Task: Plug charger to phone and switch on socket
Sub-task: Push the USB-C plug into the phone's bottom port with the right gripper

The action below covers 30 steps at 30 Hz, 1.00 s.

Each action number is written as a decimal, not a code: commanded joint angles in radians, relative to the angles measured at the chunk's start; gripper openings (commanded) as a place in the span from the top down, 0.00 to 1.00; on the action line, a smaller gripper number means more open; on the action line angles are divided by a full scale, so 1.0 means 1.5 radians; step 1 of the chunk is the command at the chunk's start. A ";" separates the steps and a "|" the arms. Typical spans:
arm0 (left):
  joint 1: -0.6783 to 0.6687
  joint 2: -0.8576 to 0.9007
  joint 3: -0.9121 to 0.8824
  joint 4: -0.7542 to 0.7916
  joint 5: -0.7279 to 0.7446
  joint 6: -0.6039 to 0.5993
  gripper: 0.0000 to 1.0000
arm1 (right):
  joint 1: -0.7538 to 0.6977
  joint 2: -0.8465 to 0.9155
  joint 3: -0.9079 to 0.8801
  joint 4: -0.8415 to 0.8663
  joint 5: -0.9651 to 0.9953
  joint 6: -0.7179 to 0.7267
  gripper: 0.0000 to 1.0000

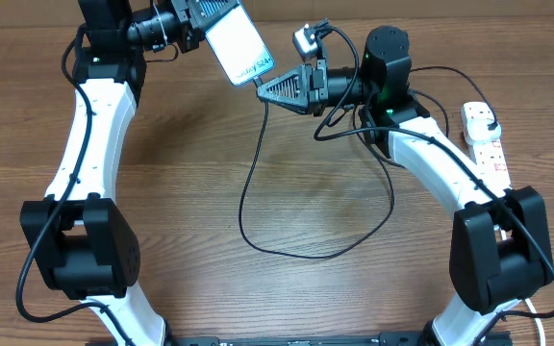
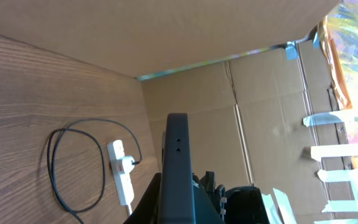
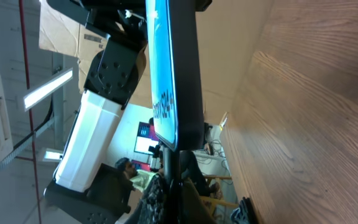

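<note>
Above the table's far side, my left gripper (image 1: 203, 21) is shut on the phone (image 1: 237, 43), whose light blue screen faces up. In the left wrist view the phone (image 2: 178, 163) shows edge-on between the jaws. My right gripper (image 1: 265, 88) is shut on the charger's connector tip (image 3: 170, 158), which meets the phone's (image 3: 160, 62) lower end; how deep it sits is hidden. The black charger cable (image 1: 248, 207) hangs from there, loops over the table and ends in a white plug (image 1: 490, 128) seated in the white socket strip (image 1: 489, 152) at the right edge.
The socket strip (image 2: 122, 179) and the cable loop (image 2: 51, 165) also show in the left wrist view. Cardboard boxes (image 2: 260, 112) stand behind the table. The right arm's own wiring (image 1: 429, 72) arches near its elbow.
</note>
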 commanded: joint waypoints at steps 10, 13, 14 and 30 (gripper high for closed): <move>-0.060 -0.009 0.006 -0.005 0.069 0.018 0.96 | -0.001 -0.016 0.010 0.007 0.132 0.000 0.96; -0.065 -0.009 0.006 -0.005 0.071 0.018 0.96 | -0.001 -0.016 0.010 0.007 0.137 0.000 0.96; -0.066 -0.009 0.006 -0.005 0.071 0.018 0.96 | -0.001 -0.016 0.010 0.007 0.137 0.000 0.96; -0.042 -0.009 0.006 -0.005 0.049 0.020 0.96 | -0.002 -0.016 0.010 0.007 0.132 0.013 0.47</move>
